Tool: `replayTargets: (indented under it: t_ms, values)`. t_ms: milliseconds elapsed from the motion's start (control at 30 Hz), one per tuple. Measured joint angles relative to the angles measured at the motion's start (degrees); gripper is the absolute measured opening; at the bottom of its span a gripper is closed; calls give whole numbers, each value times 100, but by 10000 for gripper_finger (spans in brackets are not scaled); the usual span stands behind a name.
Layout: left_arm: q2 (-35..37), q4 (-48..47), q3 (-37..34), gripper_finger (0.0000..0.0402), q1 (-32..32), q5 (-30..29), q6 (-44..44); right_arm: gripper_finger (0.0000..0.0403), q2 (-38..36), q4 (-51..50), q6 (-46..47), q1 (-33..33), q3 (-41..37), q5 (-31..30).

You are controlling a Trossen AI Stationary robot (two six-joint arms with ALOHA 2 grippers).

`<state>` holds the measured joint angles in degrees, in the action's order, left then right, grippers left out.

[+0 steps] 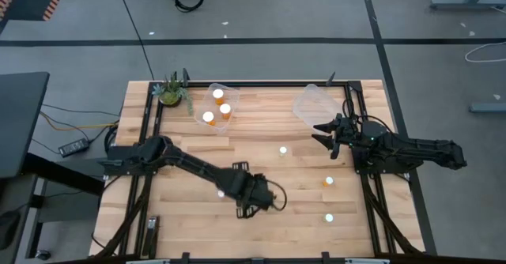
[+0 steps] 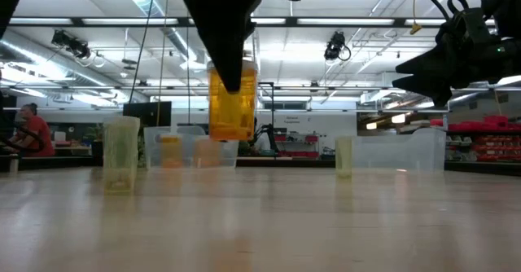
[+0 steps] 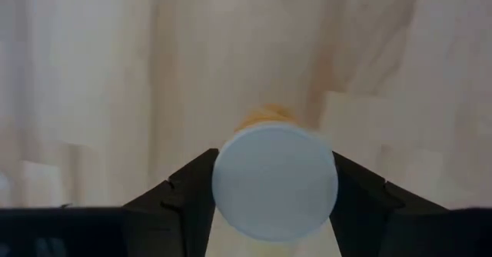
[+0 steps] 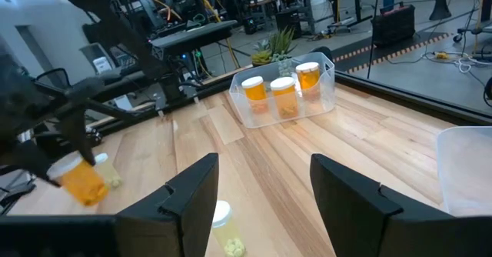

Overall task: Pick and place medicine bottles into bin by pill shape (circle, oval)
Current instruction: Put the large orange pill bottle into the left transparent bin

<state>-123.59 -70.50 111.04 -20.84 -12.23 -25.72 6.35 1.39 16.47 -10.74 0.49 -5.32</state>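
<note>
Your left gripper point(image 2: 232, 81) fingers clamp a medicine bottle point(image 2: 232, 101) upright, cap up, clear of the surface point(image 2: 260, 223); your right gripper point(image 1: 328, 133) fingers stand apart, empty.

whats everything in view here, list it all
held medicine bottle: one, orange, white cap, lifted off the table
binned medicine bottles: three, orange, white caps, inside left tub
loose medicine bottles: four, white caps, three standing on the table's right half, one beside the left gripper
left tub: one, clear, table's far edge
right tub: one, clear, far right, no bottles seen in it
plant: one, green, far left corner
table: one, light wood
person: one, red top, in the room behind
left gripper: dark, mid-table, shut on the held bottle
right gripper: dark, near right tub, open
</note>
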Motion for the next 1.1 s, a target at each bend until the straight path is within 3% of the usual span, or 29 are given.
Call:
replayTargets:
  t_ms: [167, 733, 1100]
  values:
    - [173, -166, 0, 218, 355, -120, 480, 214, 0, 0, 0, 2, 0, 0]
    - [740, -676, 0, 206, 1925, -540, 1867, 214, 4, -11, 0, 1, 0, 2]
    - [1066, -1081, 0, 208, 3065, -560, 2192, 214, 23, -11, 0, 1, 0, 0]
